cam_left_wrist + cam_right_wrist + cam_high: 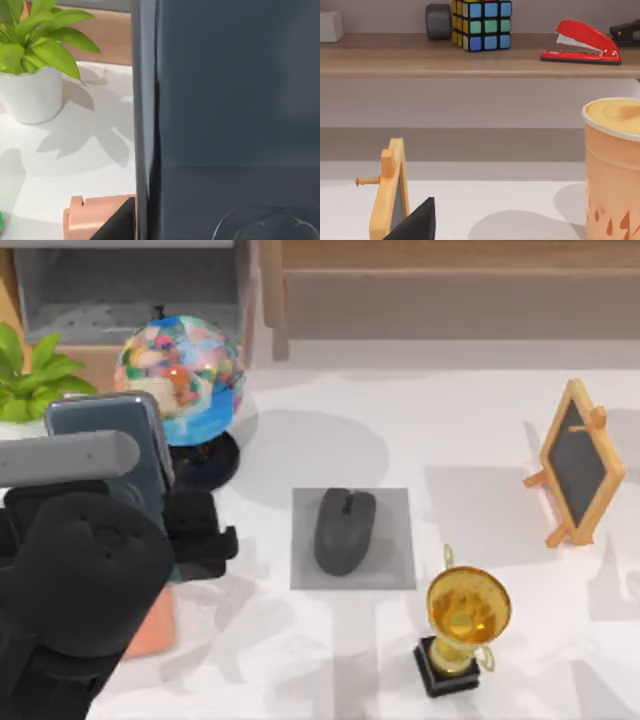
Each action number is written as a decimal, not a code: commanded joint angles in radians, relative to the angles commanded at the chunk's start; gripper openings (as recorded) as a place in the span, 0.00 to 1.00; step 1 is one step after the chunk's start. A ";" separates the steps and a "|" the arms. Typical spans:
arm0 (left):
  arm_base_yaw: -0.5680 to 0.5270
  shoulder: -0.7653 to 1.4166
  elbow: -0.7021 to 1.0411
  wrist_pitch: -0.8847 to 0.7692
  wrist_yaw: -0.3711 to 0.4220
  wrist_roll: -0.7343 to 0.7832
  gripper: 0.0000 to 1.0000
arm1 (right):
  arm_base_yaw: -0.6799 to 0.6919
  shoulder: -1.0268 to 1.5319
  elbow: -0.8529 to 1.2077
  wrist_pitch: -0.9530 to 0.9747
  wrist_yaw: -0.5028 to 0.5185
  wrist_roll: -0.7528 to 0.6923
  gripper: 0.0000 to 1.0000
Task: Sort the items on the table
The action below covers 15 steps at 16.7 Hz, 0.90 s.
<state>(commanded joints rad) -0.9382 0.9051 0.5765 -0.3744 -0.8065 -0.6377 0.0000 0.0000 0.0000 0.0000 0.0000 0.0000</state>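
Two items are split: the mouse [345,531] rests on its grey mat [395,565] mid-table, while my left gripper [165,530], clamped on the smartphone [110,445], lifts it beside the globe [180,365], probably toward the salmon pad [150,625].

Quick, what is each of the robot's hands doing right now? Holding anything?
Left gripper: closed on the smartphone, at the table's left side.
Right gripper: cannot be told; one dark fingertip shows near the small chalkboard easel.

Rendered office/study desk setup: white marbled worktop [450,430] with globe [180,365], gold trophy [465,625], small chalkboard easel [580,462], potted plant [35,60]. Wooden shelf [470,57] behind holds Rubik's cube [481,24] and red stapler [582,42].
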 joint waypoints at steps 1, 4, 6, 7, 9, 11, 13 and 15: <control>0.039 0.004 -0.032 0.010 -0.012 0.007 0.00 | 0.000 0.000 0.000 0.000 0.000 0.000 1.00; 0.102 0.024 -0.088 0.049 -0.043 0.010 0.00 | 0.000 0.000 0.000 0.000 0.000 0.000 1.00; 0.105 0.026 -0.090 0.052 -0.044 0.009 0.00 | 0.000 0.000 0.000 0.000 0.000 0.000 1.00; 0.105 0.026 -0.090 0.052 -0.044 0.009 0.00 | 0.000 0.000 0.000 0.000 0.000 0.000 1.00; 0.105 0.026 -0.090 0.052 -0.044 0.009 0.08 | 0.000 0.000 0.000 0.000 0.000 0.000 1.00; 0.105 0.026 -0.090 0.052 -0.044 0.009 0.23 | 0.000 0.000 0.000 0.000 0.000 0.000 1.00; 0.105 0.026 -0.090 0.052 -0.044 0.009 0.38 | 0.000 0.000 0.000 0.000 0.000 0.000 1.00; 0.105 0.026 -0.090 0.052 -0.044 0.009 0.53 | 0.000 0.000 0.000 0.000 0.000 0.000 1.00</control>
<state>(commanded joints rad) -0.8335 0.9309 0.4867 -0.3226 -0.8509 -0.6288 0.0000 0.0000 0.0000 0.0000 0.0000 0.0000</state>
